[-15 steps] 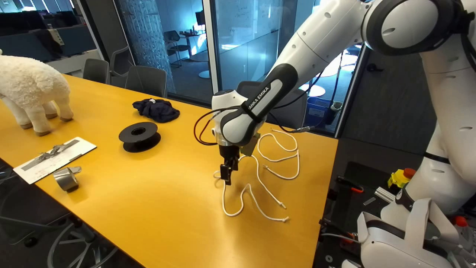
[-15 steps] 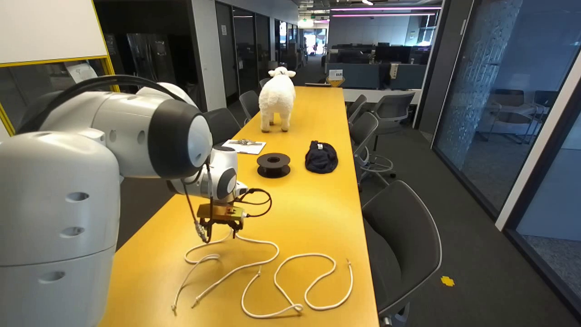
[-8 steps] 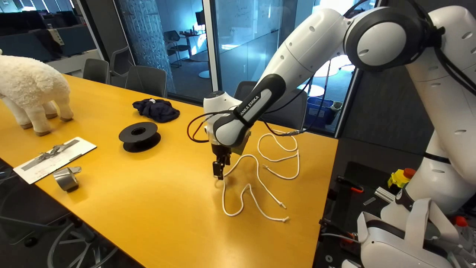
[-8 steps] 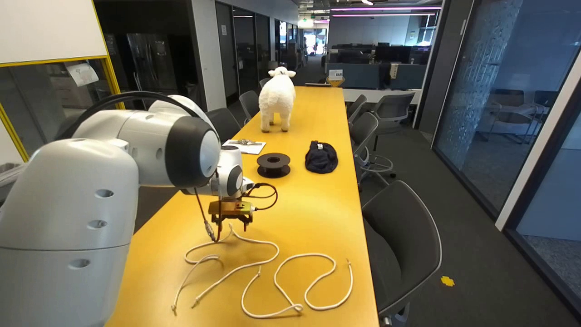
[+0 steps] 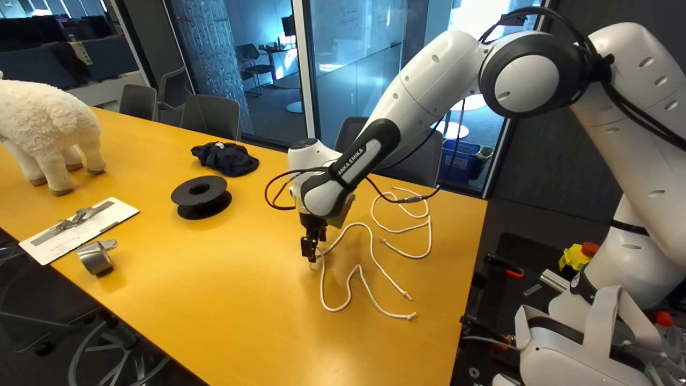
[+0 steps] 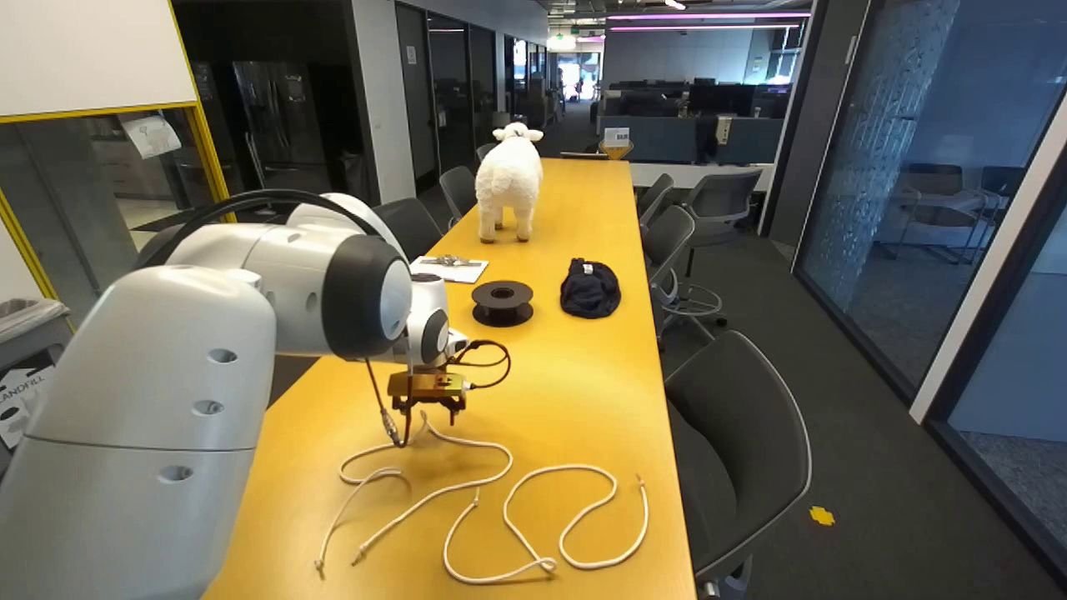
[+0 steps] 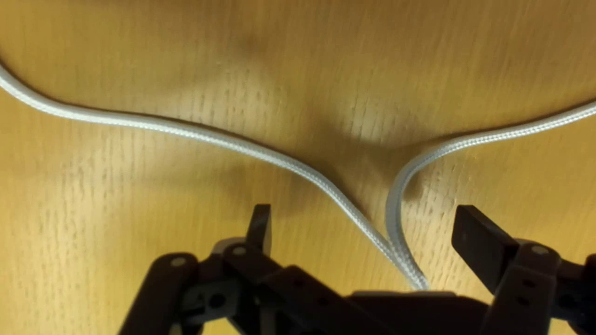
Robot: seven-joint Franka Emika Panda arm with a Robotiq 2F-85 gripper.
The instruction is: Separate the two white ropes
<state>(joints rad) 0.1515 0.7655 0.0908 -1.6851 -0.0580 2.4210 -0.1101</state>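
Note:
The nearer white rope (image 5: 332, 309) lies on the table with its ends toward the robot base; it also shows in an exterior view (image 6: 510, 458). The further white rope (image 5: 394, 231) lies curled beside it; in an exterior view (image 6: 588, 568) one of its ends is close to the nearer rope. My gripper (image 5: 311, 254) hangs just above the nearer rope's bend, also seen in an exterior view (image 6: 431, 417). In the wrist view the open fingers (image 7: 363, 209) stand either side of two rope strands (image 7: 395, 200) that meet below; neither finger touches them. The gripper body hides the bend itself.
A black spool (image 5: 199, 195) and a dark cloth (image 5: 225, 158) lie further along the yellow table (image 5: 214, 311). Beyond are a tape roll (image 5: 96, 258), a white board (image 5: 80, 230) and a white fluffy sheep (image 5: 48, 123). Chairs line the table's side.
The arm has moved away from its base, bringing my gripper out over the rope's bend; in the last half second it has come down slightly. The ropes have not visibly moved.

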